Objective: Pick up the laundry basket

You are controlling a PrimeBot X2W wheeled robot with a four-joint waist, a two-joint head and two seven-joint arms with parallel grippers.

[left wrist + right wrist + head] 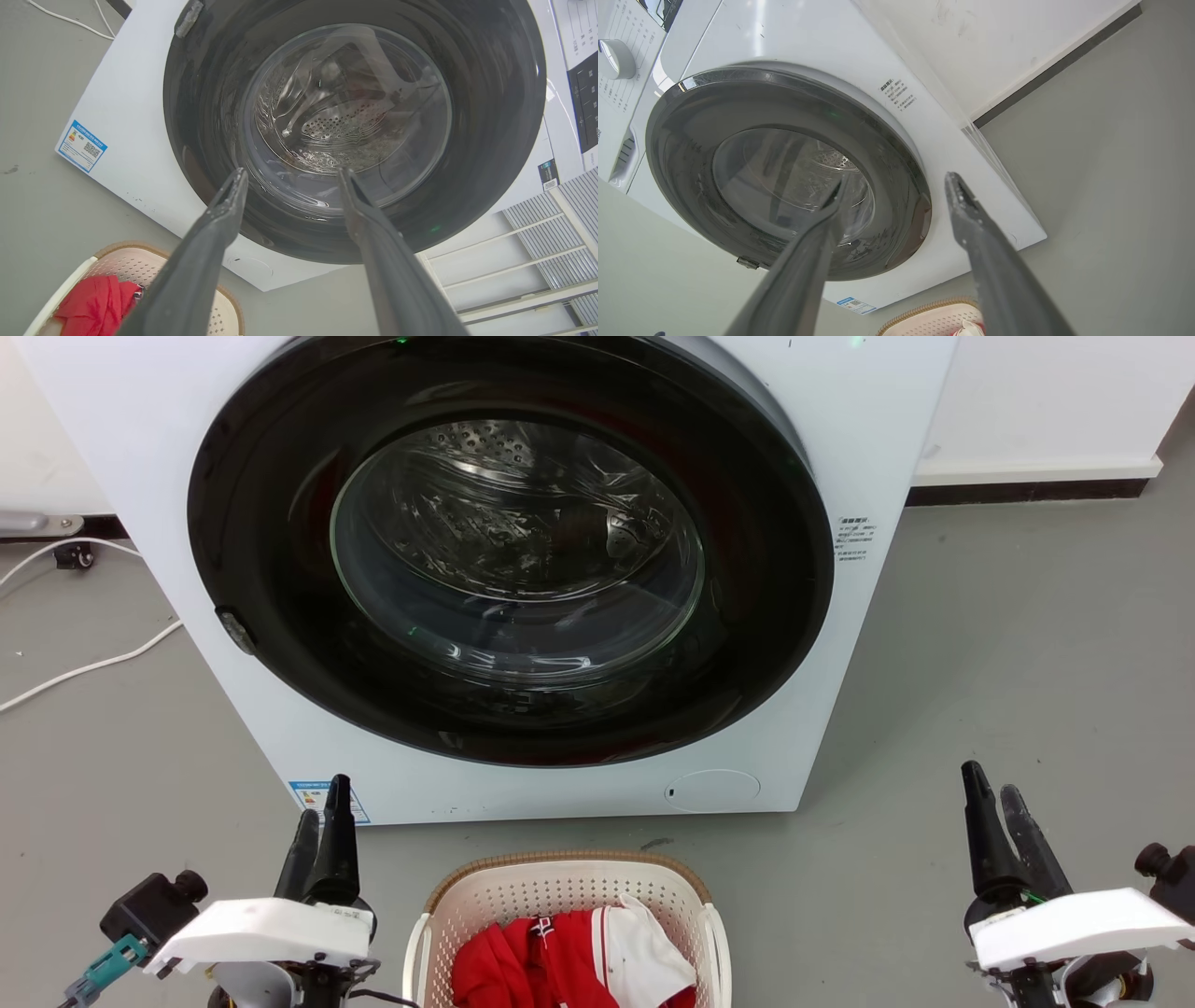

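Down at 6 o'clock in the head view sits the basket, on the grey floor just short of the washer. It is cream plastic with perforated walls, rounded corners, a brown woven-look rim and smooth white handles either side. Inside lie a crumpled red cloth and a white cloth.

The left gripper stands at 7 o'clock and the right gripper at 4 o'clock. Both are clear of the basket, their long dark fingers tapering to points. From the head they look narrow, but the wrist views settle it: each pair is spread wide, nothing between.

The left wrist view catches the basket at 7 o'clock, a blue label on the washer's lower corner and a white slatted rack at 4 o'clock. The right wrist view catches the basket's rim at 6 o'clock and a round dial at 10 o'clock.

Further back is the washer's glossy black round door, with a glass bowl over a punched steel drum. A white cable trails at 9 o'clock.
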